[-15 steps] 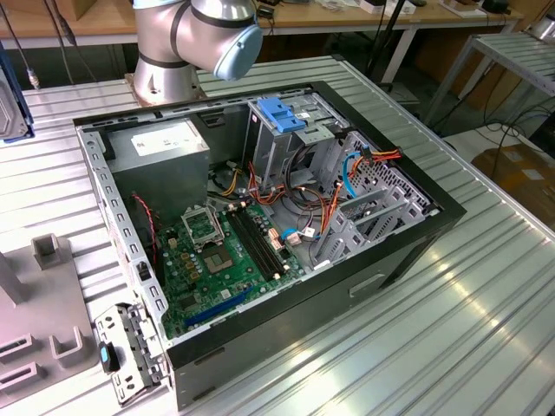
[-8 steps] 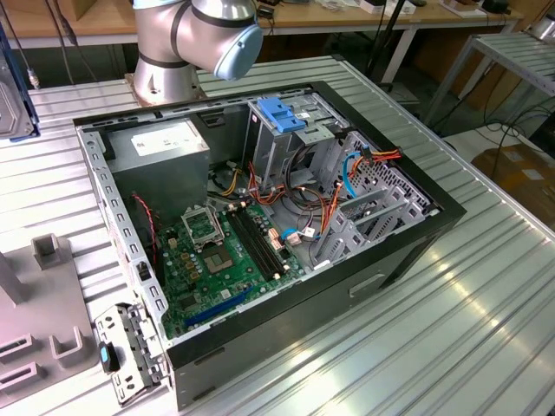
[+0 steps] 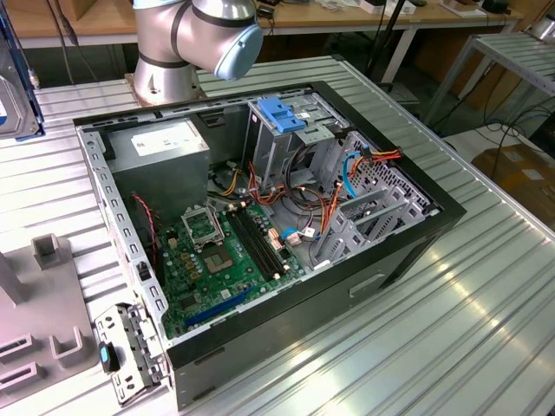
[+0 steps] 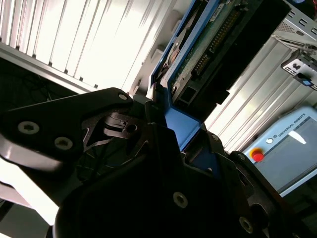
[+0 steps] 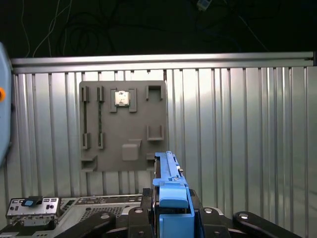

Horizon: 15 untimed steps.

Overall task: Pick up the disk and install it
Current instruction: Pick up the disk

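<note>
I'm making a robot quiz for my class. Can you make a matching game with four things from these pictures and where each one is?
Things:
1. disk
2. motherboard
3. blue latch
4. grey tray

Places:
A. on the table, outside the computer case
B. clamped in the end effector
C. flat on the bottom of the open computer case
D. on top of the grey cage

Right pairs: 1-B, 2-C, 3-D, 4-A.
</note>
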Each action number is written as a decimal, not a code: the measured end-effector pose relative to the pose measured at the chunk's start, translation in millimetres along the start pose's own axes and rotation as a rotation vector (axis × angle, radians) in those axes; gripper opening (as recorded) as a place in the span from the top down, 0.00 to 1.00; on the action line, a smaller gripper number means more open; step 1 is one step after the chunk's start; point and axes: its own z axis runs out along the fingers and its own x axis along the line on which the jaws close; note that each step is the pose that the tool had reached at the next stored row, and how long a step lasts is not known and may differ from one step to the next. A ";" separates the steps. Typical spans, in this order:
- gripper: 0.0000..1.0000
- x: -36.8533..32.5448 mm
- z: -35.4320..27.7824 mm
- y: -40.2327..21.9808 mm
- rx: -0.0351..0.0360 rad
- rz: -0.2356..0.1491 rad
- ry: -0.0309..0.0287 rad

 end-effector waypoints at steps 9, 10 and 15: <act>0.63 -0.1 0.1 -5.7 -0.0001 0.000 -0.0003; 0.63 -0.1 0.1 -6.4 -0.0001 0.000 -0.0004; 0.63 -0.2 0.2 -9.1 0.0000 0.000 -0.0006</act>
